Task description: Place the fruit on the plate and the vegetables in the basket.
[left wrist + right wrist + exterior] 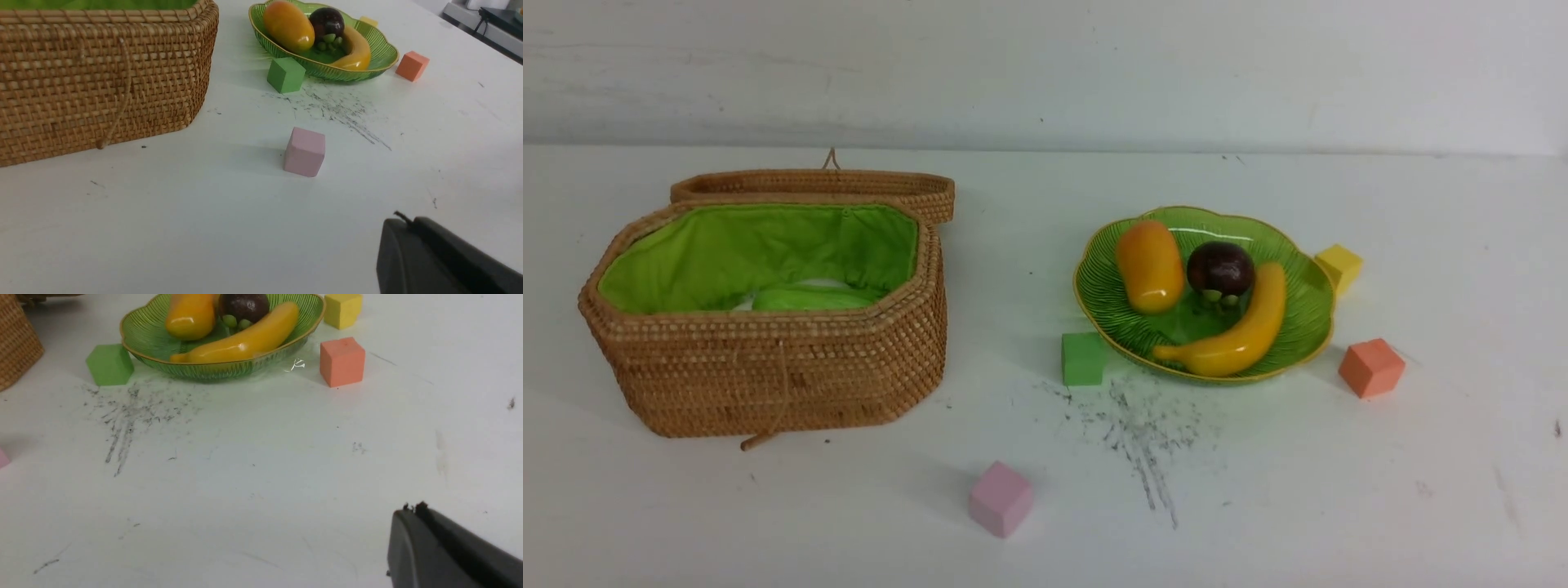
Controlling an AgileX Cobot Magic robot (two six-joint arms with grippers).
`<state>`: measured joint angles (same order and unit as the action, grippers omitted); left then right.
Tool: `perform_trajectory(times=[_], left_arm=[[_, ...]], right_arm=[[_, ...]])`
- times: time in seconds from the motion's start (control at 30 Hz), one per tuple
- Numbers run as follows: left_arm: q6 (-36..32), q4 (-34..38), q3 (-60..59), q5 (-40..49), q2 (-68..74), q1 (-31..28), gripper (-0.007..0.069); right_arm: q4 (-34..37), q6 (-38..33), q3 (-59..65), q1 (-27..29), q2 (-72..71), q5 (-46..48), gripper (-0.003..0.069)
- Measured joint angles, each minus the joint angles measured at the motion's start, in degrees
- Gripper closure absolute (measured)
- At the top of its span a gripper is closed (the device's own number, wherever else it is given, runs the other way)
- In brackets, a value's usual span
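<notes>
Glossy yellow toy banana point(1262, 327) in scalloped green dish point(1307, 331); we judge it light, stiff, slippery, best pinched mid-curve. Both black grippers, left point(408, 220) and right point(416, 508), closed, holding nothing. Front view shows us pale-green ridged gourd point(809, 297) inside lined wicker basket point(768, 367); wrist views don't.

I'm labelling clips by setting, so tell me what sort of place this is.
Probably a robot test bench: a scuffed white tabletop, a plain wall, and glossy, toy-like fruit on a plate.

Front and both wrist views share the plate point(1303, 327).
</notes>
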<state>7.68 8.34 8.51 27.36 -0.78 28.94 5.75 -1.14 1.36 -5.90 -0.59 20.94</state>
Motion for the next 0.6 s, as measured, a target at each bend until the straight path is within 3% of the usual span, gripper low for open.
perform_trajectory(times=[0.6], left_arm=[[0.00, 0.00, 0.00, 0.07, 0.00, 0.00, 0.0613]], right_arm=[[-0.11, 0.00, 0.00, 0.00, 0.00, 0.11, 0.0662]])
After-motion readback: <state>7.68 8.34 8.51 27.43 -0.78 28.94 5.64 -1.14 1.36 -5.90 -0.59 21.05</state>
